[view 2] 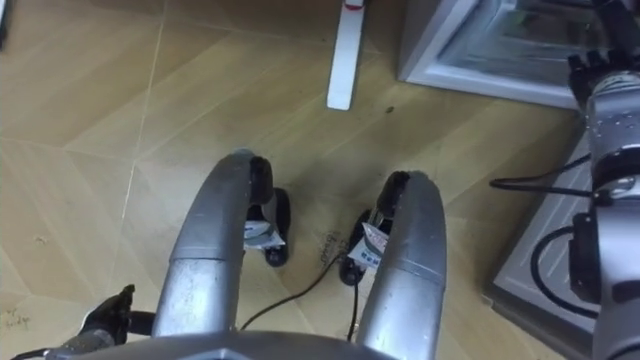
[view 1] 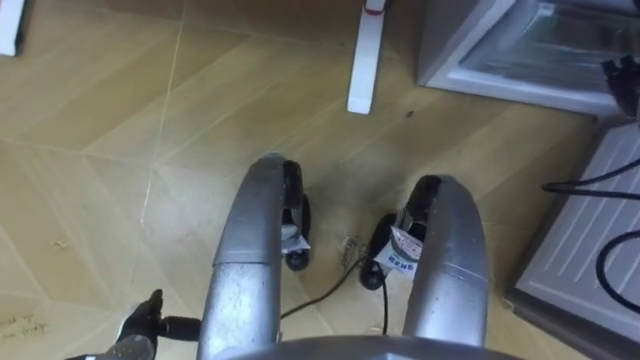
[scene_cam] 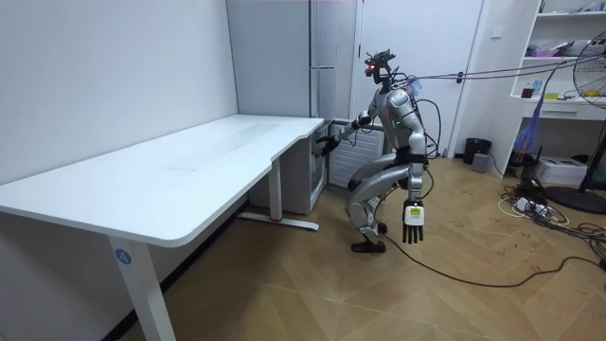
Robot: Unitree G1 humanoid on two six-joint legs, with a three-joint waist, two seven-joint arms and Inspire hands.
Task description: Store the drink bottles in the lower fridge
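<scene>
While the robot crouches, the left eye view looks down past its knees at the wood floor (view 1: 100,150). The lower fridge (view 1: 520,50) stands open ahead and to the robot's right. Its door (view 1: 590,240) lies out along the right side, and a white table foot (view 1: 362,60) sits just left of it. Pale shelves show inside the compartment, but I cannot make out any drinks on them. The left hand (view 1: 140,325) hangs low at the robot's left, well apart from the fridge.

From the room view, the robot squats beside the white table (scene_cam: 189,170), facing the fridge. Its left hand dangles by the knee, fingers straight and a little spread, holding nothing. The right hand (scene_cam: 327,144) reaches forward to the fridge's front, near the table's corner. Whether it grips anything I cannot tell.

From the right eye view, the right arm (view 2: 612,150) comes in along the right edge above the door, pointing toward the compartment. That makes the right hand clearly the nearer to the opening. Where the drinks are I cannot tell. I judge one must be in hand before anything goes in.
</scene>
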